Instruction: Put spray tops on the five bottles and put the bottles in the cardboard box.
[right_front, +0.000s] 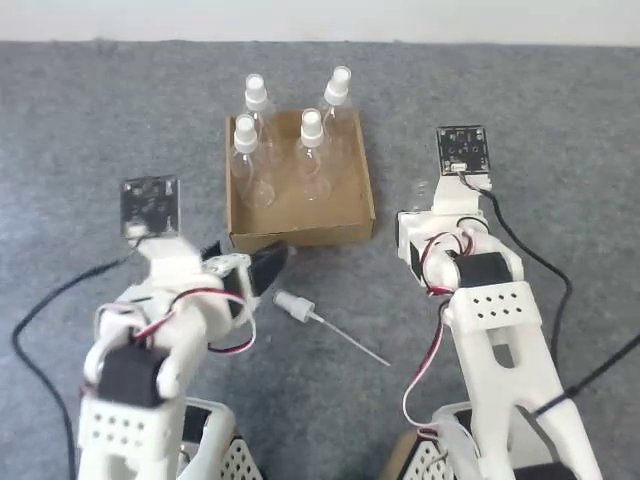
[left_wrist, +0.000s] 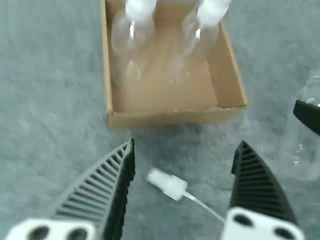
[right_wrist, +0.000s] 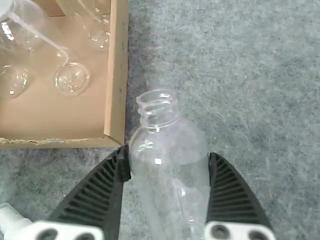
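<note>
Your left pincer (left_wrist: 187, 145) gapes over spray top (left_wrist: 167, 184) to grab it | right pincer (right_wrist: 168, 153) grips uncapped bottle (right_wrist: 170, 172) for capping.

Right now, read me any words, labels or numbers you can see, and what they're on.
None can be read. The cardboard box is plain; the capped bottles in it, the open bottle and the loose spray top carry no labels. Any print on the circuit boards is too small to tell.

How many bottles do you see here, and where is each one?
5. Four capped bottles stand in the cardboard box: back-left, back-right, front-left, front-right. The uncapped bottle is in the right tool.
</note>
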